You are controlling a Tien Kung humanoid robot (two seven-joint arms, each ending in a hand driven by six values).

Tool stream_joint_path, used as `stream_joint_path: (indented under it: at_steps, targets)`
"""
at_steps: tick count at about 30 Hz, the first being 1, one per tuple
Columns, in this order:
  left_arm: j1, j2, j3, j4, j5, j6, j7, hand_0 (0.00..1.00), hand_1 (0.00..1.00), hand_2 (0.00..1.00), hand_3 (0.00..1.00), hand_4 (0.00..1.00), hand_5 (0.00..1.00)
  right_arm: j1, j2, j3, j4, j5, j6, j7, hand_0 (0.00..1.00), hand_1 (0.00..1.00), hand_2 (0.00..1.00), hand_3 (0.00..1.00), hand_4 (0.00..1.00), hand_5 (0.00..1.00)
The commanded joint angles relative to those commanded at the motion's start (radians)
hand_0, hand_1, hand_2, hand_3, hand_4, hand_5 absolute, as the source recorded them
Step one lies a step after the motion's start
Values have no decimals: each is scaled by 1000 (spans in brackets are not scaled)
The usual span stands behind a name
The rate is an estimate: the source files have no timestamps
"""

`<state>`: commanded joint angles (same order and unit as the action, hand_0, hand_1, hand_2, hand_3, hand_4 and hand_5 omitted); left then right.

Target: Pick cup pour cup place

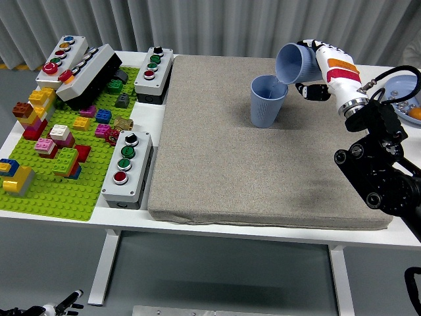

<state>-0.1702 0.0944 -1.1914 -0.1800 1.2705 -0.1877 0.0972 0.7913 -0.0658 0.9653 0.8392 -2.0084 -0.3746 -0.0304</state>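
A blue ribbed cup (267,101) stands upright on the grey mat (250,151) near the middle of its far edge. My right hand (314,69) is shut on a second blue cup (294,63). It holds that cup tilted on its side, mouth down-left, with the lip just over the standing cup's right rim. The hand's white and orange back faces the camera and hides most of the fingers. My left hand is just in view at the bottom left.
A green brick baseplate (46,191) with several coloured bricks lies at the left. Four button boxes (127,167) (154,73) (62,58) stand beside it. A blue bowl (402,92) with small items sits at the right edge, behind my right arm.
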Motion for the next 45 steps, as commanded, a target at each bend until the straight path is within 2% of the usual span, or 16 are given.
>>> stream_joint_path:
  at_steps: [20,45]
  targets:
    - [-3,1,-4,0,4,0,0,848,836,905,794,617,998,9,-15,-32,-3,-7,-18,-2,803,672,565,580,543,2]
    - [0,1,-5,0,9,-1,2,849,837,906,793,617,998,9,-11,-57,-24,-26,-52,-9,815,672,563,569,536,2]
